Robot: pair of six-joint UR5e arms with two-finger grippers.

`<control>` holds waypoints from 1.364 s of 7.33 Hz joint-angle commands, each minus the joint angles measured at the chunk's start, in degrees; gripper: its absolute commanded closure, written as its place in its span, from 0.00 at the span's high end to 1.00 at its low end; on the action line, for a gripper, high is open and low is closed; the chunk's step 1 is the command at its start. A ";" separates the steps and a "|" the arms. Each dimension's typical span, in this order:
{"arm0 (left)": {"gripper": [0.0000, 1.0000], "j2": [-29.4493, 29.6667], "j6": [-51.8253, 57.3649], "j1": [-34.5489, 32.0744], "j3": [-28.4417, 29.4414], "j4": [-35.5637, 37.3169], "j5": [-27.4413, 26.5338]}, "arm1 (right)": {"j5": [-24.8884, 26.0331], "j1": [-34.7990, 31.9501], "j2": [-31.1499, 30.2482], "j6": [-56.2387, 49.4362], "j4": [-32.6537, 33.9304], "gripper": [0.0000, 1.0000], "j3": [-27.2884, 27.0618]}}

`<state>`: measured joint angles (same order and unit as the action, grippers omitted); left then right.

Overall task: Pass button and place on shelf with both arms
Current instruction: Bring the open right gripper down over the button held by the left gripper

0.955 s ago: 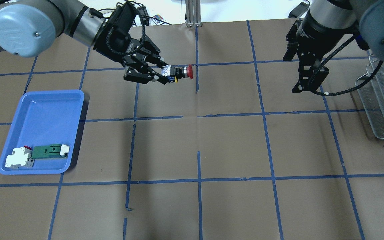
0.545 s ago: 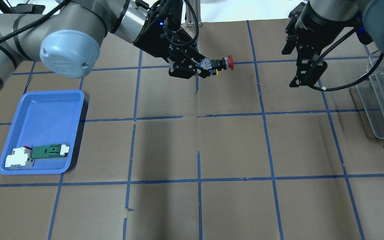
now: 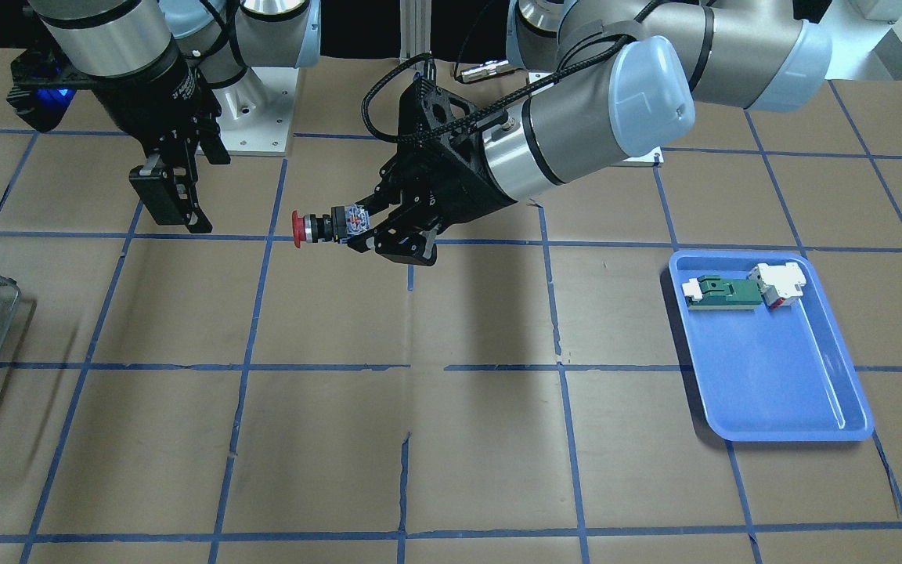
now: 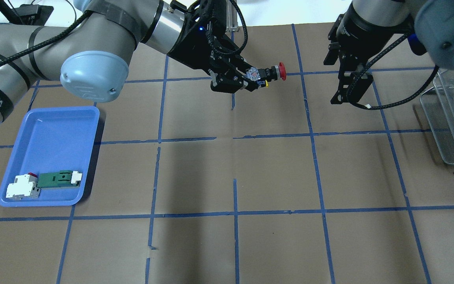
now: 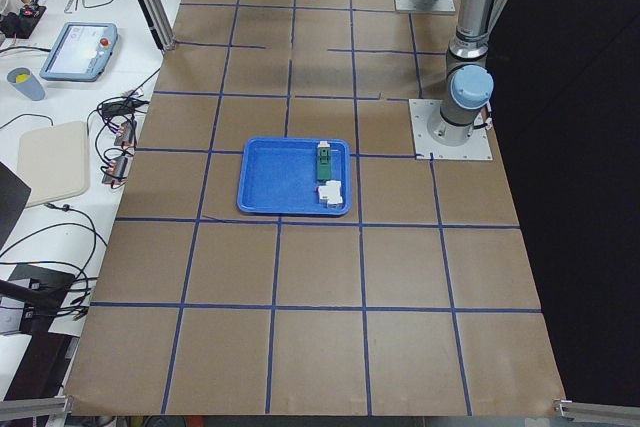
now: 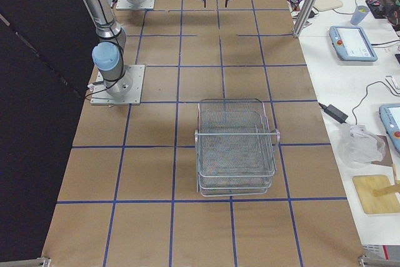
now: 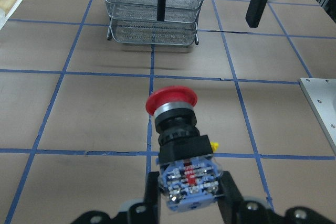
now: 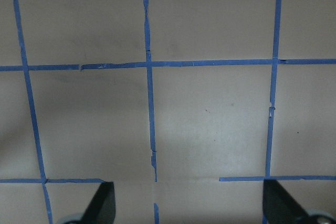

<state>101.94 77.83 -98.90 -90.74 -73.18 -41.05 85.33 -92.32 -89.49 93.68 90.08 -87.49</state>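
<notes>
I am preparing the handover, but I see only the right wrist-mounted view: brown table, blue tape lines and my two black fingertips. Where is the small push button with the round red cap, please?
Observer: The left gripper holds the small push button with the round red cap and black cylindrical body by its whitish terminal end. It is above the table, and the red cap points toward the right gripper.
Operator: Thank you. Does my gripper touch the cap?
Observer: No. In the overhead view bare table shows between the red cap and the right gripper, and its jaws stand wide open.
</notes>
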 commanded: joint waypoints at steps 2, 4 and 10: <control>0.00 -0.07 0.04 0.19 -0.05 0.06 1.05 | -1.75 -2.24 0.89 2.73 3.51 1.00 0.48; 0.00 -0.07 0.04 0.63 0.03 0.06 1.14 | -0.88 -5.40 5.00 6.07 3.79 1.00 5.11; 0.00 -0.07 -0.49 0.63 0.21 0.06 1.06 | -1.75 -9.46 7.66 12.30 3.00 1.00 7.78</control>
<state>101.86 77.36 -98.27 -90.60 -73.10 -39.99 83.88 -101.59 -81.92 105.11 93.53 -79.32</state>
